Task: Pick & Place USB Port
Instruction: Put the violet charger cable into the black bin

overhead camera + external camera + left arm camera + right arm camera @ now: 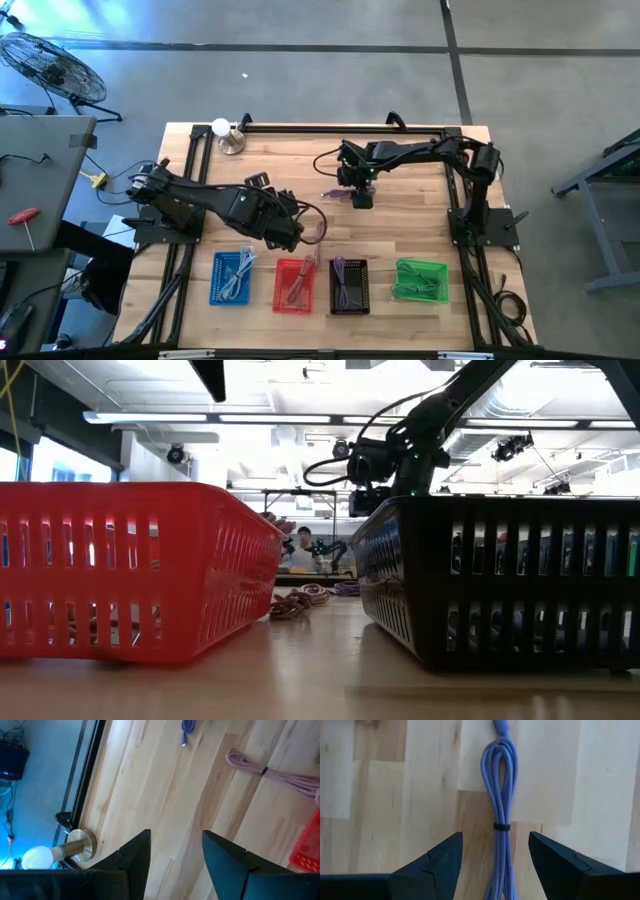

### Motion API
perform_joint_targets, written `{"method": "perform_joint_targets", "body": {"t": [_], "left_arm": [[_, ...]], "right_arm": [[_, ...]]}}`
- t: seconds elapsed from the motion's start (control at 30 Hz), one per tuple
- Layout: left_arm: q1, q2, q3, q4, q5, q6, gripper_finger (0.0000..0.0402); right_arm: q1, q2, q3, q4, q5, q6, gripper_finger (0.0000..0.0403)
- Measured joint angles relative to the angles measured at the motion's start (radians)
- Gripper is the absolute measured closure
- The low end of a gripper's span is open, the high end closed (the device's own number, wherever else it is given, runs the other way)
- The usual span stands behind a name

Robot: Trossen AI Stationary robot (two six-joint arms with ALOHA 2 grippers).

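A purple USB cable [500, 795], coiled into a long bundle and bound by a black tie [501, 826], lies flat on the wooden table [400, 230]. My right gripper [495, 840] is open above it, one finger on each side of the bundle, touching nothing; it also shows in the high view [360, 198]. A pink coiled cable [272, 774] lies on the table beside my left gripper [300, 235], which is open and empty above the wood [175, 837]. The purple cable's end [186, 730] shows farther off in the left wrist view.
Four baskets stand in a row at the near edge: blue [232, 277], red [295, 285], black [349, 285] and green [421, 280], each with cables in it. A lamp with a white bulb [225, 133] stands at the far left corner. Bare wood lies between the arms.
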Motion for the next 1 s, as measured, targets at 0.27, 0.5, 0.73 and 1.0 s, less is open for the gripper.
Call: {"method": "perform_joint_targets", "body": {"t": [0.27, 0.5, 0.73, 1.0], "left_arm": [[0.000, 0.000, -0.030, 0.033, 0.000, 0.002, 0.0231], [0.000, 0.000, -0.030, 0.045, 0.000, 0.004, 0.0231], [0.000, 0.000, -0.030, 0.050, -0.010, 0.004, 0.0231], [0.000, 0.000, -0.030, 0.055, -0.035, 0.004, 0.0231]], "right_arm": [[0.001, 0.062, 0.005, 0.009, 0.016, 0.002, 0.0183], [0.003, 0.061, 0.003, 0.029, 0.030, -0.006, 0.0267], [0.004, 0.061, 0.005, 0.031, 0.075, -0.007, 0.0381], [0.027, -0.014, 0.006, -0.058, 0.174, 0.054, 0.0391]]}}
